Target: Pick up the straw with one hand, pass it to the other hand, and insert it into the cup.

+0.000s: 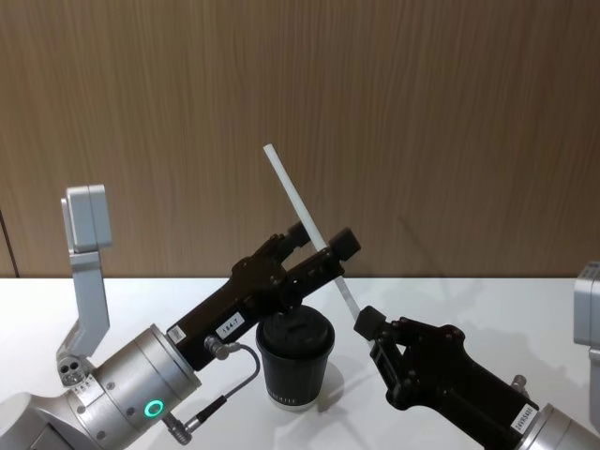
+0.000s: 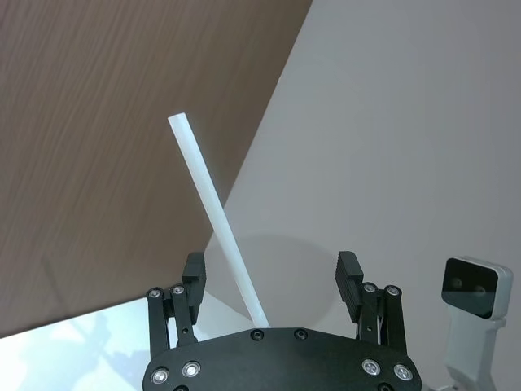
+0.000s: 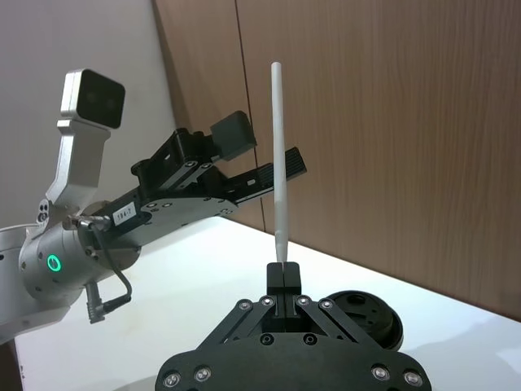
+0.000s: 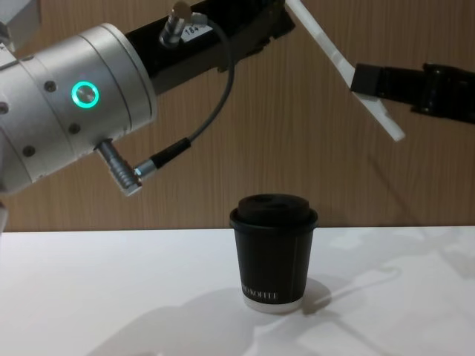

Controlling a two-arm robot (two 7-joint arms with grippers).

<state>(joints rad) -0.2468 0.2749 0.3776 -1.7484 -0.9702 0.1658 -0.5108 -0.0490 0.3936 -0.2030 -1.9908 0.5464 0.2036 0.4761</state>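
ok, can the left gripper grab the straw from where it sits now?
Likely yes. The left gripper is open with the straw running between its jaws. The right gripper pinches the straw near its lower end, which leaves that stretch free.

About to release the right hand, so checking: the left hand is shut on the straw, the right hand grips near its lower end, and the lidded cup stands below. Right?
Not quite. The left hand is open, with one finger on either side of the straw, as the left wrist view shows. The right hand does grip near the lower end, and the lidded cup stands below.
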